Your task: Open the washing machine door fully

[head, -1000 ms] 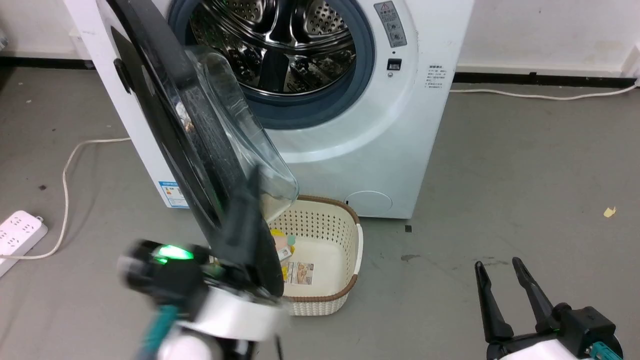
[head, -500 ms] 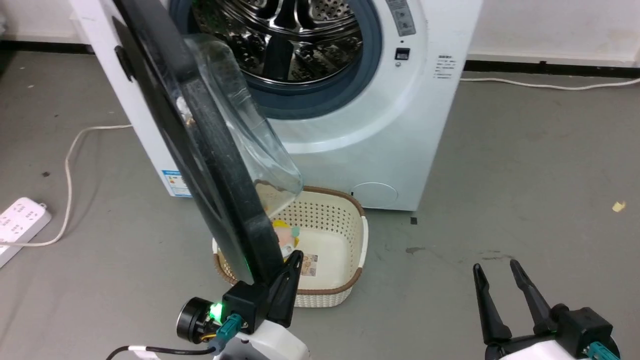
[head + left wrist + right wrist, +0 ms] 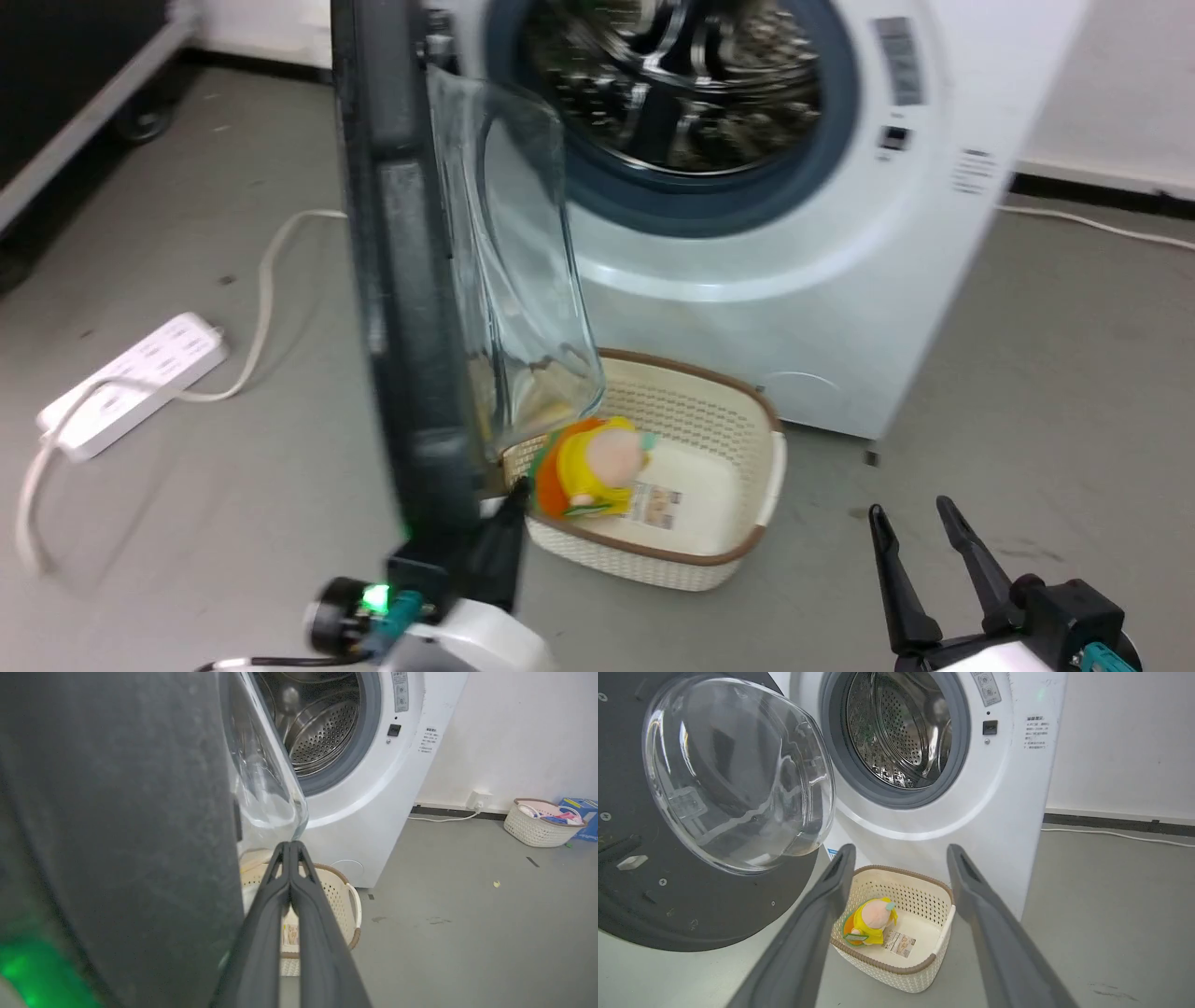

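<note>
In your head view, the washing machine door [image 3: 401,280] stands swung out from the washing machine [image 3: 794,280]. You see it almost edge-on, its glass bowl [image 3: 513,271] bulging toward the open drum [image 3: 672,84]. Your left hand [image 3: 509,513] sits just beside the door's lower edge; whether it touches cannot be told. A cream basket [image 3: 747,541] holding a yellow plush toy [image 3: 588,462] lies on the floor [image 3: 1027,373] before the machine. Your right hand [image 3: 910,513] is low at the right, fingers spread and empty.

In the left wrist view, the fingers are pressed together with nothing between them, and the door's black face runs close along their left.

In the right wrist view, the spread fingers frame the basket, with the door at the left.
</note>
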Tool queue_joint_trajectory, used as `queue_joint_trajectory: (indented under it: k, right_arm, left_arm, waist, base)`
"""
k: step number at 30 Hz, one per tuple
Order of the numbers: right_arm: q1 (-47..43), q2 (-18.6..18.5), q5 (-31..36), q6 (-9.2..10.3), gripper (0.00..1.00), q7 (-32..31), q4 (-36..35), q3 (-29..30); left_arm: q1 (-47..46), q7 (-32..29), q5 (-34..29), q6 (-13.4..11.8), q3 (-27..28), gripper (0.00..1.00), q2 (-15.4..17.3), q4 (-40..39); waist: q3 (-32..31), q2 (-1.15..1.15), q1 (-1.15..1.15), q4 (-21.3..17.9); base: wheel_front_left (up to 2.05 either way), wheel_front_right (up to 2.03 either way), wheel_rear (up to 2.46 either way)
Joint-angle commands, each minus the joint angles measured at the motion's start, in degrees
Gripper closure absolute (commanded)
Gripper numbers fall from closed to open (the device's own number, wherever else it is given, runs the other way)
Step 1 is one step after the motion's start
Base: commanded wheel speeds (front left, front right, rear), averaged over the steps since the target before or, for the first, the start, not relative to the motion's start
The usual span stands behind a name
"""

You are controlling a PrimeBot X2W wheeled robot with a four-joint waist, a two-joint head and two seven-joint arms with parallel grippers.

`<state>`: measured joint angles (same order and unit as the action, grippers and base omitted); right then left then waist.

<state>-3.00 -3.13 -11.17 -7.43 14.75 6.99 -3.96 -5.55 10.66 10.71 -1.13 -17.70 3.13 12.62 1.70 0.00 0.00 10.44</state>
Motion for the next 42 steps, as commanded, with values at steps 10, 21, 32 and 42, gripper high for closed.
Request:
queue_joint_trajectory:
  k: [10,21,32,42]
  right_arm:
    - [0.4,0.2,1.8,-0.06,0.0,0.2,1.1,-0.5]
    - [3.4,-1.8,5.1,-0.06,0.0,-0.1,0.4,-0.1]
    - [4.5,-3.4,5.6,-0.06,0.0,-1.8,-2.1,1.2]
    - [4.9,-2.9,5.3,-0.06,0.0,-1.4,-2.2,2.8]
  left_arm:
    - [-3.8,1.3,3.6,-2.6,7.5,1.0,3.8,0.8]
    - [-12.7,1.9,8.4,-3.2,17.0,1.0,10.4,5.3]
    - [-22.6,2.6,12.5,-1.5,24.1,1.0,18.6,17.0]
    - [-25.2,4.2,11.3,0.1,24.6,1.0,20.4,23.4]
  waist:
    - [4.0,0.0,0.0,9.7]
    - [13.8,0.0,0.0,11.8]
    - [18.7,0.0,0.0,10.1]
    - [17.6,0.0,0.0,8.5]
  base:
    - [0.0,0.0,0.0]
    - [0.0,0.0,0.0]
    - [0.0,0.0,0.0]
    - [0.0,0.0,0.0]
